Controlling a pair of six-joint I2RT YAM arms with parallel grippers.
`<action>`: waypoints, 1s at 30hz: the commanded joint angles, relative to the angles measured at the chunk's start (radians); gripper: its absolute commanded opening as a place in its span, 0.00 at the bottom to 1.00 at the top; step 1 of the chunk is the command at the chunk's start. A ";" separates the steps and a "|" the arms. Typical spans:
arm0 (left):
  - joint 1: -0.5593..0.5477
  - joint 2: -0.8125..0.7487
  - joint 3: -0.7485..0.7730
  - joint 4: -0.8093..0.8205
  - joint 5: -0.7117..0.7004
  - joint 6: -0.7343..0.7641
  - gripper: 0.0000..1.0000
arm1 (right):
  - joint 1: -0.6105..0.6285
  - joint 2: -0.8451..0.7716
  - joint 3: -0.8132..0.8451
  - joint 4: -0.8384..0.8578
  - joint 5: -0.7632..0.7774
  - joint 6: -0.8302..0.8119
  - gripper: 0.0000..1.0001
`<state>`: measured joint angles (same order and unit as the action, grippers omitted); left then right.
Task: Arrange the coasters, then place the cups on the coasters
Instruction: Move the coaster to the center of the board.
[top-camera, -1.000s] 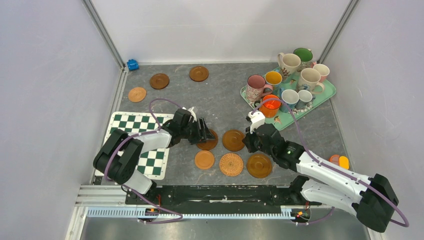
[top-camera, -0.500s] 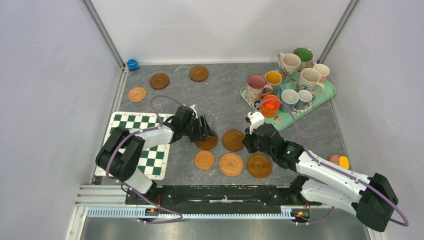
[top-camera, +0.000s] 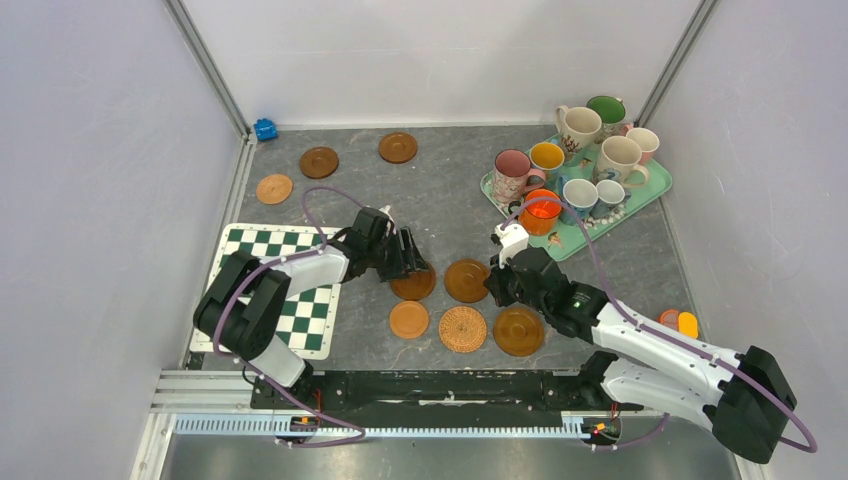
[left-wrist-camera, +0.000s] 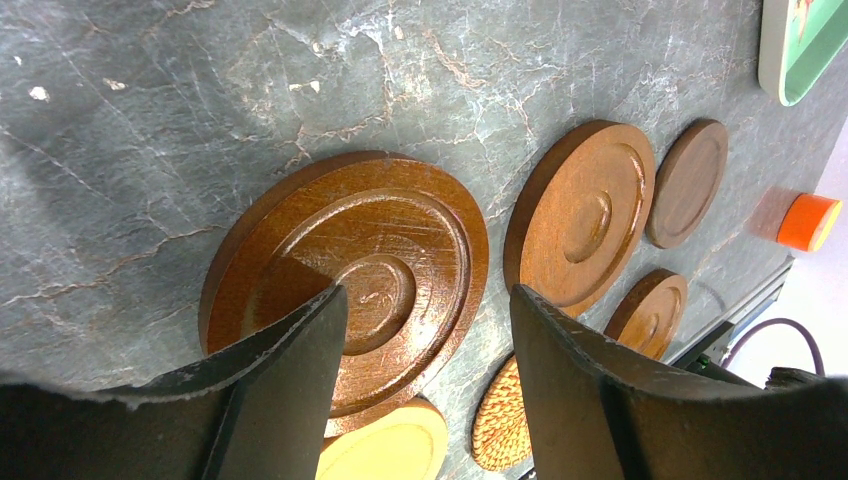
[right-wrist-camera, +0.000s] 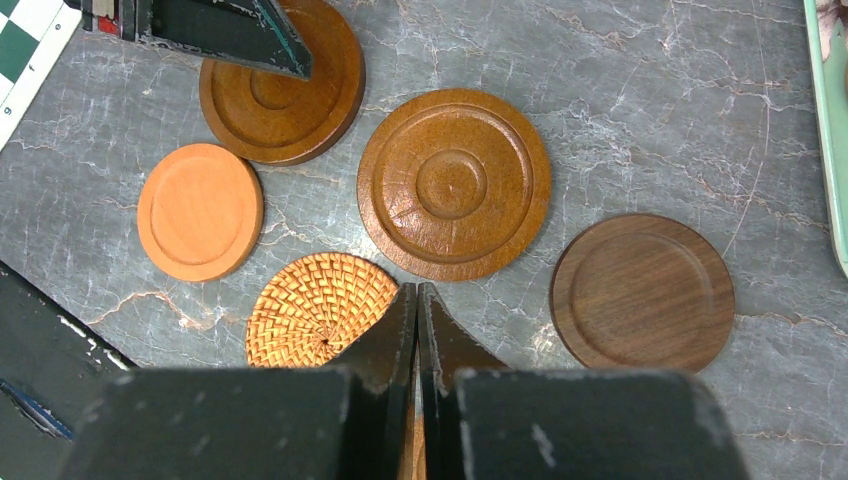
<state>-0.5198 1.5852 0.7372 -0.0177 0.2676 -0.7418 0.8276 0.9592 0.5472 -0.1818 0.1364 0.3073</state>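
Arranging step in hand, judging by the layout: five coasters bunched at the woven coaster (top-camera: 462, 328), no cup set on any of them. Left hand (left-wrist-camera: 430, 300) open, fingers spread over the dark ringed coaster (left-wrist-camera: 350, 280) just beyond and left of the woven coaster. Gripping nothing; contact with the wood impossible to tell. Right hand (right-wrist-camera: 417, 300) shut tight and empty, poised just beyond and right of the woven coaster.

Around the woven coaster: plain orange coaster (top-camera: 408, 319) just to its left, ringed brown coaster (top-camera: 466, 280) just beyond it, another ringed brown coaster (top-camera: 519, 330) just to its right. Three more coasters (top-camera: 319, 162) well beyond and left of the woven coaster, toward the back of the counter (top-camera: 450, 200). Cups (top-camera: 617, 157) all crowded on the mint tray (top-camera: 572, 250), beyond and right of the woven coaster.

Next, probably: closing on the dark ringed coaster's rim, or nudging it, to spread the cluster with room for a mug on each disc. Low flat rim, so a shallow approach needed, with care not to shove the neighbours.

No brand or label anywhere. A print on one cream cup, too small to read.
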 joint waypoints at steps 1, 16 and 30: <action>0.004 0.039 -0.005 -0.119 -0.112 0.066 0.70 | 0.002 -0.006 -0.001 0.028 0.002 0.004 0.00; 0.018 -0.155 0.223 -0.278 -0.250 0.093 0.71 | 0.002 -0.015 0.020 0.045 0.040 0.004 0.01; 0.369 0.013 0.459 -0.156 -0.274 0.082 0.69 | 0.002 0.024 0.066 0.058 0.029 -0.035 0.00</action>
<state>-0.2615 1.5116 1.1656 -0.2710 -0.0231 -0.6647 0.8276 0.9752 0.5724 -0.1730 0.1619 0.2909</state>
